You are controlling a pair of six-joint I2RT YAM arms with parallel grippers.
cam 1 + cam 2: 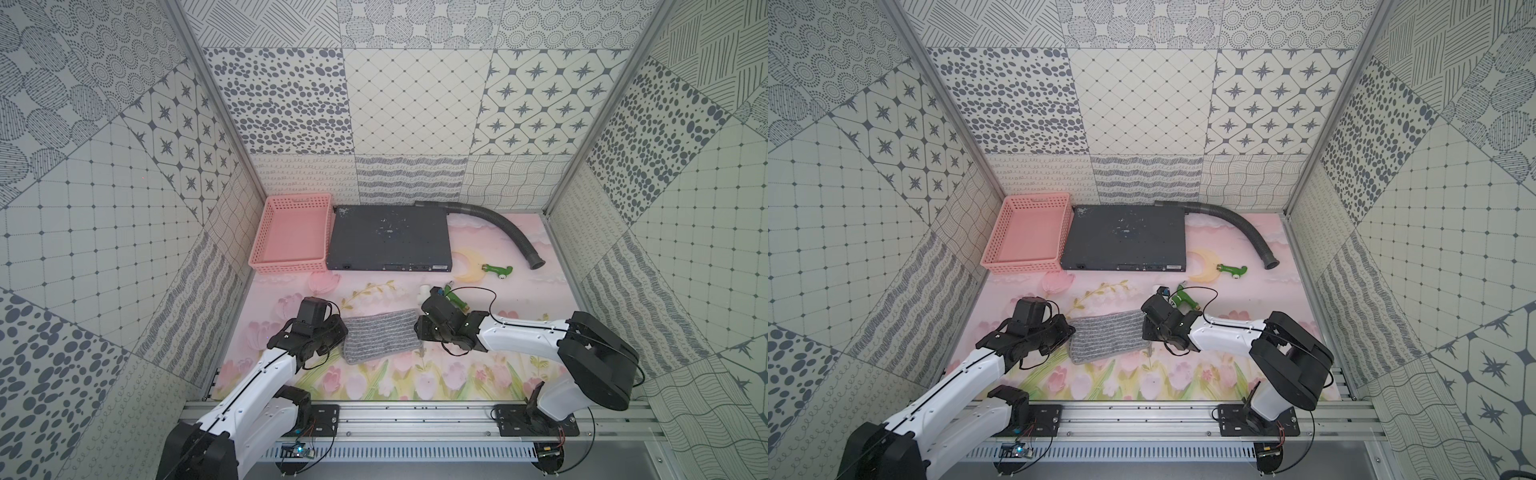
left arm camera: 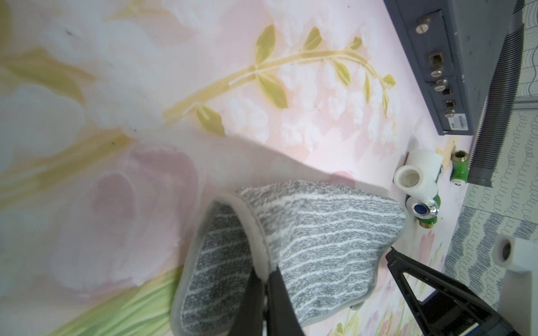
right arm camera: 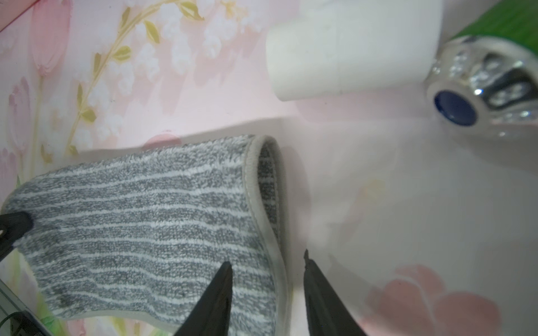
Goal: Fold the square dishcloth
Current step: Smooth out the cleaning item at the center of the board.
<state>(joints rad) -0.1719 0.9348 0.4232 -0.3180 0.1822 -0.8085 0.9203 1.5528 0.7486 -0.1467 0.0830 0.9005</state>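
Floral pink mat (image 1: 478, 374): square dishcloth (image 1: 380, 334) lies doubled over at mid-front, btwn both arms. Left gripper (image 2: 266, 272) is clamped tight on cloth's hemmed end. Right gripper (image 3: 267, 259) has jaws apart, straddling the opp. hemmed end, not pinching.

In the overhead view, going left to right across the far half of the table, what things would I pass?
pink basket → dark grey box → green fitting → open end of the grey hose
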